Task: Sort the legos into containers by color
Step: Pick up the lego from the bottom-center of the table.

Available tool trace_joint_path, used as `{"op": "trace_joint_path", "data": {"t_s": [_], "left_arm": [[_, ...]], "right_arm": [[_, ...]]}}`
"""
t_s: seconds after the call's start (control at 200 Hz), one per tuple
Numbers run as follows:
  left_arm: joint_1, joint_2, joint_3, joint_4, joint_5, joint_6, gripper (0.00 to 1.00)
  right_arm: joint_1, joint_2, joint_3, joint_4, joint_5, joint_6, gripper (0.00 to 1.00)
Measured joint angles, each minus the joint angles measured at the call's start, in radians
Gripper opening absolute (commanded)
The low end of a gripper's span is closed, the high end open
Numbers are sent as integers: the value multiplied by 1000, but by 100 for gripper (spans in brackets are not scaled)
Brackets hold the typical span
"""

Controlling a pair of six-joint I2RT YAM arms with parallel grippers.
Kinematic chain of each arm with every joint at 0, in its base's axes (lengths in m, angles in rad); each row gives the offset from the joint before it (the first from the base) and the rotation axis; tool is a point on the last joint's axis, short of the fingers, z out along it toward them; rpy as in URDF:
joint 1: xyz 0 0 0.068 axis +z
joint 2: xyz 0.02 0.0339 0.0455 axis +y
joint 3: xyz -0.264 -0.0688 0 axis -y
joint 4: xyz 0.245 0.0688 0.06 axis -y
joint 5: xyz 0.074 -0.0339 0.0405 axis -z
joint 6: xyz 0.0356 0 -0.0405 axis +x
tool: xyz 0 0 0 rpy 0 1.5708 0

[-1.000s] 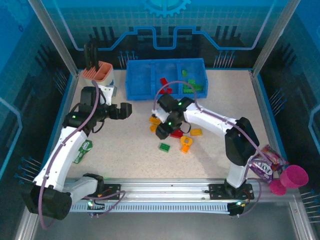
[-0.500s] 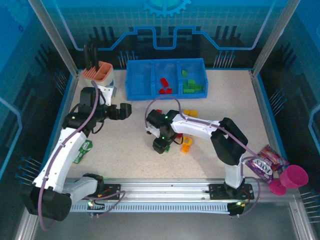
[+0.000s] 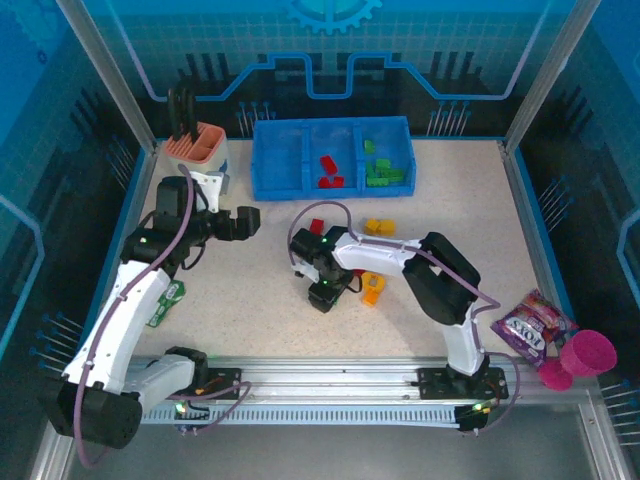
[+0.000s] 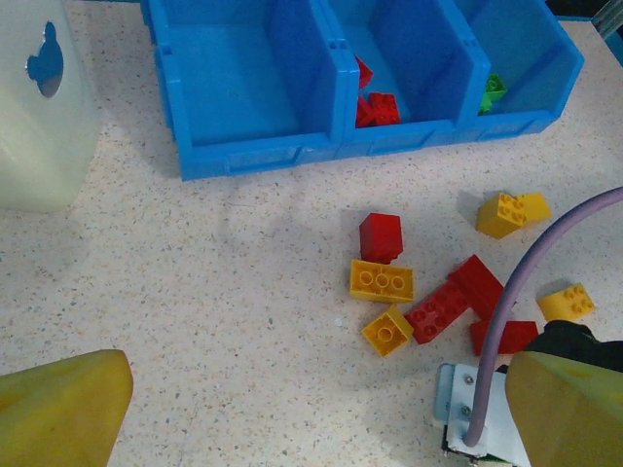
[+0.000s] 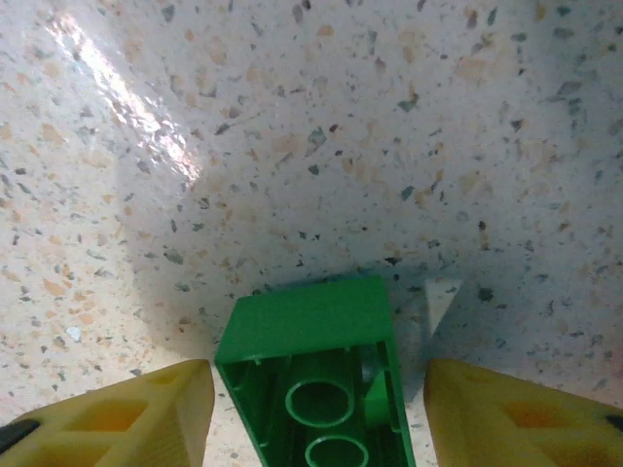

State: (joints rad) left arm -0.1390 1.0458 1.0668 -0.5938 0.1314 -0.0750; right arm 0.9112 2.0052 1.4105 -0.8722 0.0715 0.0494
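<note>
Top external: the right gripper (image 3: 322, 292) hangs low over the middle of the table (image 3: 250, 310), nearer the legos (image 3: 375, 228) than the spread left gripper (image 3: 247, 221). Right wrist: its jaws stand apart either side of an upturned green lego (image 5: 310, 336), long axis along the fingers, unpinched.

Speckled cream surface (image 3: 250, 320), stone-look, flecked grey and orange, edged by a blue border (image 3: 526, 215). Aluminium posts (image 3: 105, 75) slant up from the far corners. Translucent blue panels (image 3: 450, 40) stand behind and at both sides, printed with circuit lines and a gear emblem (image 3: 332, 12). Slotted aluminium rail (image 3: 330, 378) along the near edge. Bright glare streak (image 5: 127, 107) on the surface.
</note>
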Motion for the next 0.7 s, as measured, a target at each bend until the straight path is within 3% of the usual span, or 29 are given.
{"op": "trace_joint_path", "data": {"t_s": [0.165,0.38,0.55,0.701], "left_arm": [[1,0,0,0,-5,0,99],[1,-8,-2,0,-13,4,99],[2,-18,-4,0,-23,5,100],[4,-19,-4,0,-31,7,99]], "right_arm": [[0,-2,0,-3,12,8,32],[-42,-69,-17,-42,45,22,29],[-274,-197,9,-46,46,38,28],[-455,-207,115,-19,80,46,29]]}}
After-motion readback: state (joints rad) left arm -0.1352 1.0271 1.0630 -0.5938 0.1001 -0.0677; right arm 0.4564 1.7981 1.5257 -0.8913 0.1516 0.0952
